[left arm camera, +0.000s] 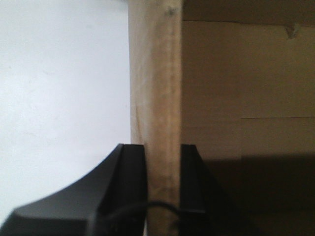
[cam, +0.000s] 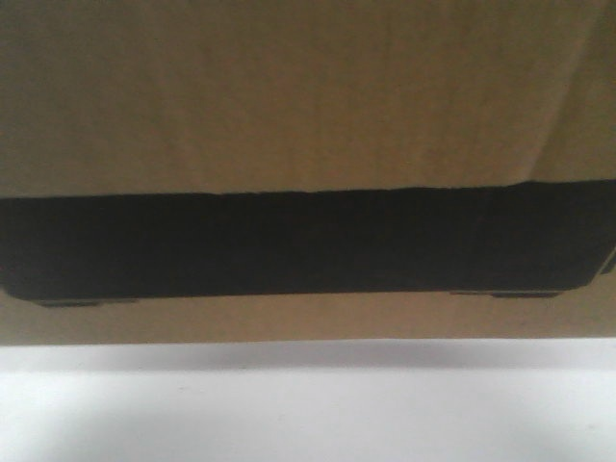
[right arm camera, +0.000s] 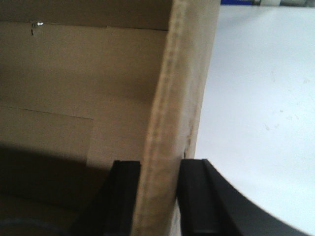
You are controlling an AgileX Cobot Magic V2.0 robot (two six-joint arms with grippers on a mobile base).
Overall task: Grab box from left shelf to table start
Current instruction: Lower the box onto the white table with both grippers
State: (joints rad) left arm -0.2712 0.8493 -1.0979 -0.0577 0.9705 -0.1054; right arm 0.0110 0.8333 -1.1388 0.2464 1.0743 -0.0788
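The tan cardboard box (cam: 289,96) fills the front view, with a wide dark band across its lower part. Just below it lies the white table (cam: 308,414). In the left wrist view my left gripper (left arm camera: 162,147) is shut on the box's upright wall edge (left arm camera: 155,73), one black finger on each side, with the table (left arm camera: 59,98) to its left. In the right wrist view my right gripper (right arm camera: 160,162) is shut on the opposite wall edge (right arm camera: 182,73), with the table (right arm camera: 261,98) to its right. The left shelf is out of view.
The inside of the box (right arm camera: 74,73) shows bare cardboard walls and a shadowed bottom. A small blue object (right arm camera: 236,2) sits at the far edge of the table.
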